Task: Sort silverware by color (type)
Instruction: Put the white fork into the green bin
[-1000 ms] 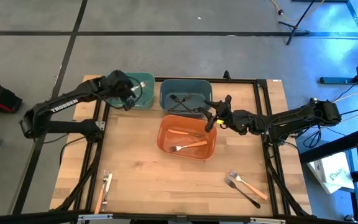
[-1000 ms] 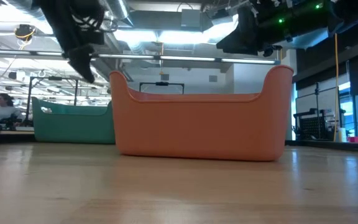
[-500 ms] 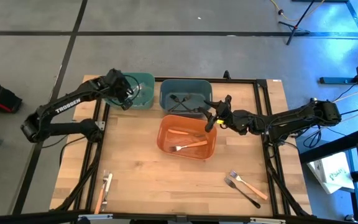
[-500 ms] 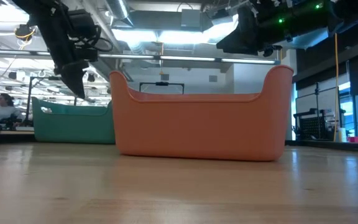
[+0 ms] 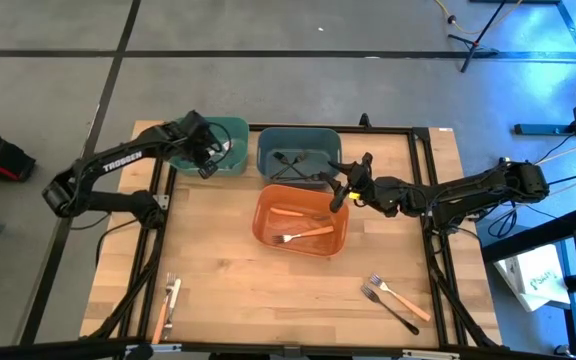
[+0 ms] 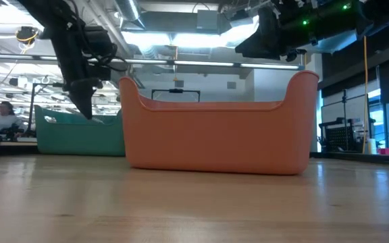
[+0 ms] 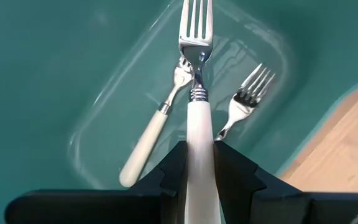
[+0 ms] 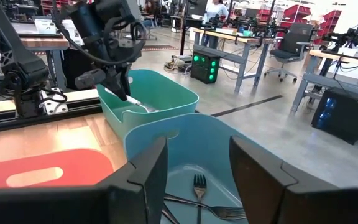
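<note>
My left gripper point(image 5: 206, 160) is over the teal bin point(image 5: 232, 132) at the table's far left, shut on a white-handled fork point(image 7: 195, 37). Below it, two more white-handled forks point(image 7: 157, 134) point(image 7: 246, 96) lie on the bin's floor. My right gripper point(image 5: 340, 192) stands open and level over the far right corner of the orange bin point(image 5: 265, 228), with nothing between its fingers point(image 8: 197, 155). The orange bin holds an orange-handled piece point(image 5: 286, 211) and a fork point(image 5: 303, 235). Black forks point(image 5: 293, 160) lie in the blue-grey bin point(image 5: 298, 135). My left gripper pinches the fork's white handle point(image 7: 199, 134) between its two fingers. The fingers slant steeply down from above and the fork runs on along them, tines ahead. The fork is lifted clear, its tines point(image 7: 195, 18) pointing down into the teal bin above the two forks there.
Two forks, one tan-handled point(image 5: 400, 297) and one black point(image 5: 388, 308), lie near the table's front right. A white piece point(image 5: 173, 298) and an orange-handled piece point(image 5: 159, 322) lie at the front left. The three bins stand close together at the far middle.
My left gripper has gone down toward the teal bin with the white-handled fork still in its hold, tipping a little as it sank. My right gripper has kept still.
</note>
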Controlling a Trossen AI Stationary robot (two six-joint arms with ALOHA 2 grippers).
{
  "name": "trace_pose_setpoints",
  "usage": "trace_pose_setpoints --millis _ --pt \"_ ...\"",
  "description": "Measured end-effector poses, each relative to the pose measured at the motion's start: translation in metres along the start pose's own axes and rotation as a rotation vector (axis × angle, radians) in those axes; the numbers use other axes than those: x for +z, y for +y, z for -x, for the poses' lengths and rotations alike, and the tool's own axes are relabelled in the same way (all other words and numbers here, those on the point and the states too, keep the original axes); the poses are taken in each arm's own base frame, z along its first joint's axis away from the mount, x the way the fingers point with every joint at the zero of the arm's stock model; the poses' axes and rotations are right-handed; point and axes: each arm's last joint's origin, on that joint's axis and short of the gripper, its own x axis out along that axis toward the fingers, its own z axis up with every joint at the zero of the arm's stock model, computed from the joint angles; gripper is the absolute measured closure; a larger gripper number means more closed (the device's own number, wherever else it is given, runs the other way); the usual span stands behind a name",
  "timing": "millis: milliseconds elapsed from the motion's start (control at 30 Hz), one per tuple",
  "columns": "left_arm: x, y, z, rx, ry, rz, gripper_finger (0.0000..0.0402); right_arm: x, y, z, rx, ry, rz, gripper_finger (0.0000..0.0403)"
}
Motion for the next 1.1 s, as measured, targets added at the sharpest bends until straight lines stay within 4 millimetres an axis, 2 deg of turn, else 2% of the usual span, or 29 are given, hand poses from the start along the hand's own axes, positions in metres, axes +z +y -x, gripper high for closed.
trace_pose_setpoints --millis 500,733,900,1100 --pt "0.009 0.007 -0.023 0.016 0.019 0.006 0.034 0.0 0.0 0.0 0.0 0.002 0.002 0.0242" --pt "0.011 0.009 -0.023 0.036 0.001 0.011 0.0292 0.0 0.0 0.0 0.0 0.0 0.001 0.0242" --pt "0.02 0.009 -0.006 0.028 0.001 0.001 0.027 0.0 0.0 0.0 0.0 0.0 0.001 0.0242" --pt "0.03 -0.011 0.035 -0.068 -0.143 -0.02 0.0271 0.0 0.0 0.0 0.0 0.001 0.001 0.0242"
